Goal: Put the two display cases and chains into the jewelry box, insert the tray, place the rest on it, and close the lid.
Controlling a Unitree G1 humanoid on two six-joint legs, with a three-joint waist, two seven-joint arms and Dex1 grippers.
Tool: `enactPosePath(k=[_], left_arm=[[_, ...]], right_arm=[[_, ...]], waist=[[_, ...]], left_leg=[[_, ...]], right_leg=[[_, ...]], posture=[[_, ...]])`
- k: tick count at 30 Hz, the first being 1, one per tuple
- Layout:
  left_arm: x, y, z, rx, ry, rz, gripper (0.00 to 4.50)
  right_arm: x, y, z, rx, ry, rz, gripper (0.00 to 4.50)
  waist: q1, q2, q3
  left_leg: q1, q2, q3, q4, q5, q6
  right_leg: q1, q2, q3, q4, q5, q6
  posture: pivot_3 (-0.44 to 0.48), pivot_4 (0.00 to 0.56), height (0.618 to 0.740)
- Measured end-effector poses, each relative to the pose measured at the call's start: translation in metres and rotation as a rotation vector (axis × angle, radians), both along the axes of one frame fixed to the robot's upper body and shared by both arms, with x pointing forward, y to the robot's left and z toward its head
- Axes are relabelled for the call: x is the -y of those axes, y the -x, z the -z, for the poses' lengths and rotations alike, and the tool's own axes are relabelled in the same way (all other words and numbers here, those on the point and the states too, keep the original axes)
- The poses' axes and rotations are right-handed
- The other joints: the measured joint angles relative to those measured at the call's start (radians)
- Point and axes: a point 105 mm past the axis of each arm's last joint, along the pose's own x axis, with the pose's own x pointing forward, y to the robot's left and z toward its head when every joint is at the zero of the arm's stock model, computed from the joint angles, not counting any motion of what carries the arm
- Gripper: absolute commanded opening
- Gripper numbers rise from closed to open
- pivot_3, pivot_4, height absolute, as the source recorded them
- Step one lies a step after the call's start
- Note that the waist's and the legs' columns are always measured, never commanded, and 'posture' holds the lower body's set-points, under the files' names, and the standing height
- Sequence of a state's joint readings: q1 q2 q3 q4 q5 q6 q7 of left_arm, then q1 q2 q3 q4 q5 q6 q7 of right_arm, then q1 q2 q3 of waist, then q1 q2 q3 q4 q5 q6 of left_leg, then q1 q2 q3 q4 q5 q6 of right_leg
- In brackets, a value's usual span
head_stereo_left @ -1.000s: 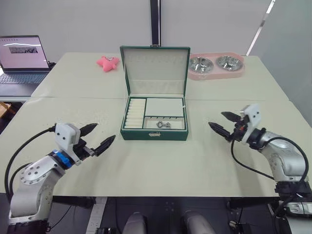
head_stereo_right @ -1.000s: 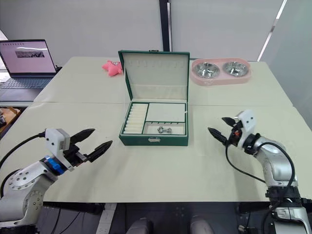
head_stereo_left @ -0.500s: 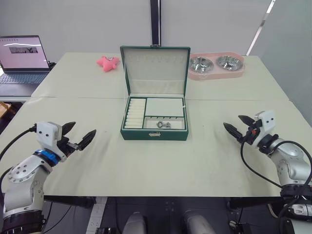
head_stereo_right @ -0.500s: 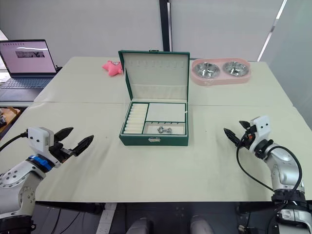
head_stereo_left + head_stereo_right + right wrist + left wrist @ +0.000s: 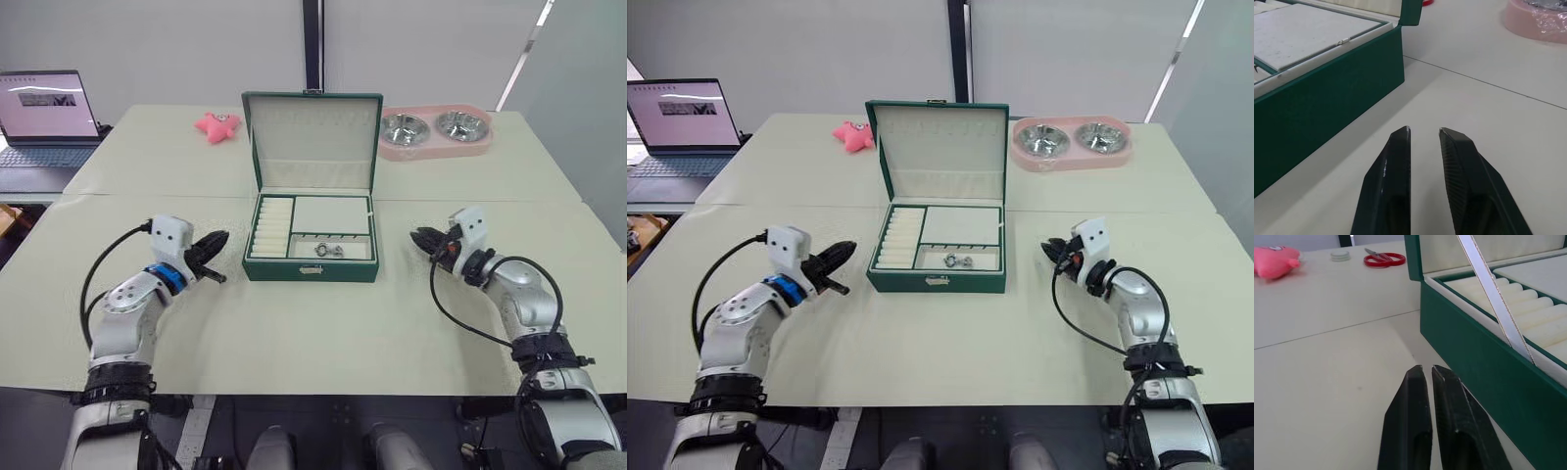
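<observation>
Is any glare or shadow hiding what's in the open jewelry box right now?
Left eye view: the light is even and soft; the tray in the jewelry box is free of shadow and its silver piece reads plainly; only the metal bowls glint. Left wrist view: the silver ribbon stay shines bright. Right wrist view: a faint shadow lies at the box's foot.

My head cameras looked forward and down over the surface (image 5: 323, 333). Each wrist camera sat low and close beside the jewelry box (image 5: 311, 269), sharing its green wall from opposite sides.
</observation>
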State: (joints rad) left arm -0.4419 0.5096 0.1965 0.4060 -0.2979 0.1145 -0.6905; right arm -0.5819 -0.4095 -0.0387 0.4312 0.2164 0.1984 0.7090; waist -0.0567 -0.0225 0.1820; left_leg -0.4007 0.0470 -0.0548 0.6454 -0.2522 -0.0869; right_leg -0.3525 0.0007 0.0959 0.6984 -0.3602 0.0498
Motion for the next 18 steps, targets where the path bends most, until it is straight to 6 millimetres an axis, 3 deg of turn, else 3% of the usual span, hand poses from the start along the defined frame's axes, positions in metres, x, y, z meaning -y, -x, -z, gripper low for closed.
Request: enactPosePath(k=[1, 4, 11, 18], left_arm=[[0.006, -0.003, 0.002, -0.004, 0.004, 0.015, 0.0], [0.02, -0.01, 0.002, -0.007, 0.023, 0.055, 0.0], [0.024, -0.012, 0.005, -0.015, 0.024, 0.083, 0.0], [0.023, -0.008, 0.007, -0.024, 0.03, 0.095, 0.0]], right_arm=[[-0.005, -0.001, 0.001, -0.004, 0.0, -0.011, 0.03], [-0.022, -0.003, 0.002, -0.009, -0.006, -0.054, 0.01], [-0.053, 0.0, 0.001, -0.018, -0.026, -0.157, 0.01], [-0.06, 0.007, 0.002, -0.052, -0.035, -0.198, 0.01]], waist=[[0.0, 0.0, 0.0], [-0.001, 0.0, 0.0], [-0.001, 0.0, 0.0], [-0.001, 0.0, 0.0]], left_leg=[[0.0, 0.0, 0.0, 0.0, 0.0, 0.0], [0.0, 0.0, 0.0, 0.0, 0.0, 0.0], [0.0, 0.0, 0.0, 0.0, 0.0, 0.0], [0.0, 0.0, 0.0, 0.0, 0.0, 0.0]], right_leg=[[0.0, 0.0, 0.0, 0.0, 0.0, 0.0], [0.0, 0.0, 0.0, 0.001, 0.0, 0.0], [0.0, 0.0, 0.0, 0.001, 0.0, 0.0], [0.0, -0.001, -0.001, 0.001, 0.0, 0.0]], posture=[[0.0, 0.15, 0.74], [0.0, 0.15, 0.74], [0.0, 0.15, 0.74], [0.0, 0.15, 0.74]])
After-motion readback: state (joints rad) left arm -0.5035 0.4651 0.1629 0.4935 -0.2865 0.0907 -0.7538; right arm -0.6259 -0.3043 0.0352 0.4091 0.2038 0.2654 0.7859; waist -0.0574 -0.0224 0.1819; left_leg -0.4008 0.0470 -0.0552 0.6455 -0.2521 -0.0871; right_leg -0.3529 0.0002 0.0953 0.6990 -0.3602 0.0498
